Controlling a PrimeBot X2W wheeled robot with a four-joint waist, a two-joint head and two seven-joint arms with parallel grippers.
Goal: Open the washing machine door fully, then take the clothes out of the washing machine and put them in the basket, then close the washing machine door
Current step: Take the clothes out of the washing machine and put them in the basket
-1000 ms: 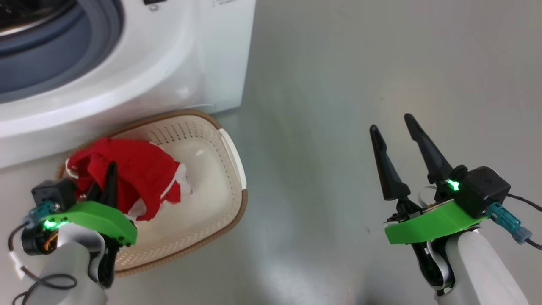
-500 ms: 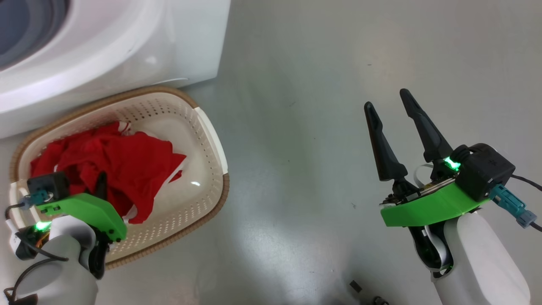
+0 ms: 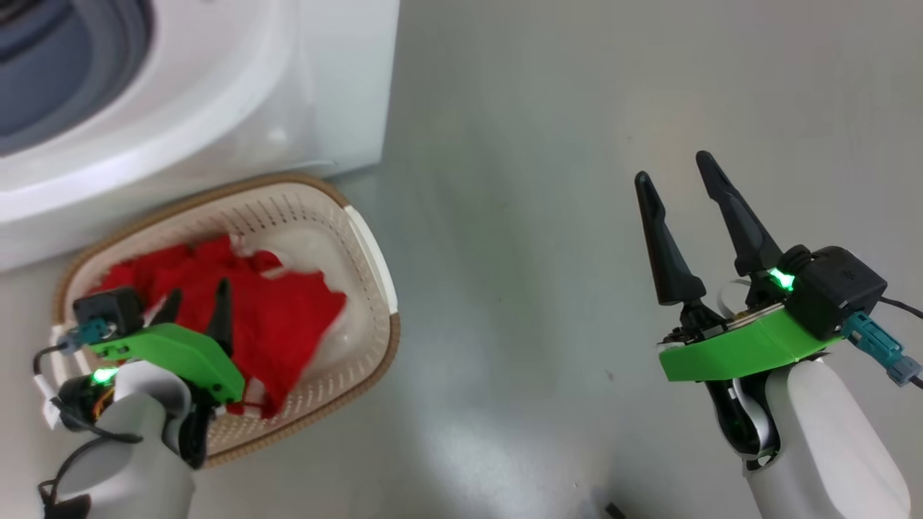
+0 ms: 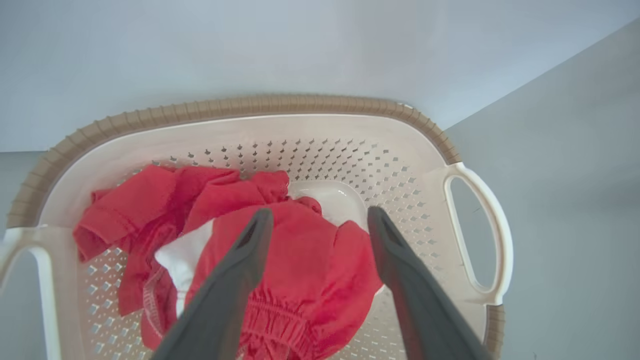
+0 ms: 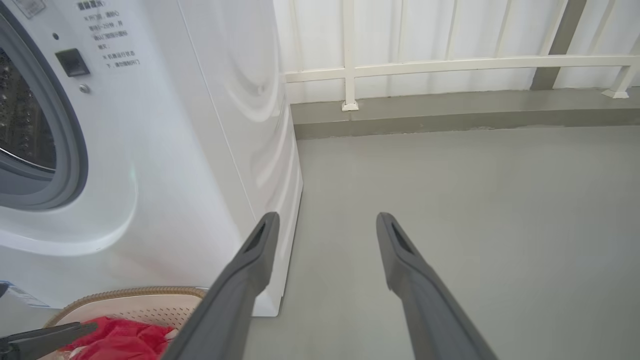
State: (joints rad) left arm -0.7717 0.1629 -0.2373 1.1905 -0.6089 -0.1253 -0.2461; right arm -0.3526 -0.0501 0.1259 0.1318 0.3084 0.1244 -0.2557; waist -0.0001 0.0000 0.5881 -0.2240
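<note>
Hovering our left claw (image 4: 320,215), fingers spread apart, over soft red garments with white trim (image 4: 310,265) heaped in the cream perforated plastic basket with brown rim (image 4: 240,106), beside the big white front-loading washing machine (image 3: 288,86), our right claw (image 3: 672,169) likewise agape over grey floor (image 3: 519,216).

The floor (image 3: 548,216) is smooth and grey-green, and it shines softly with pale patches of light. At its far edge stands a white panelled wall (image 5: 500,30) with a white rail (image 5: 450,66), above a grey kerb (image 5: 450,112).

Both arms forward, left gripper (image 3: 198,290) angled down, jaws spread, seemingly empty, right gripper (image 3: 672,168) level, jaws apart, empty
</note>
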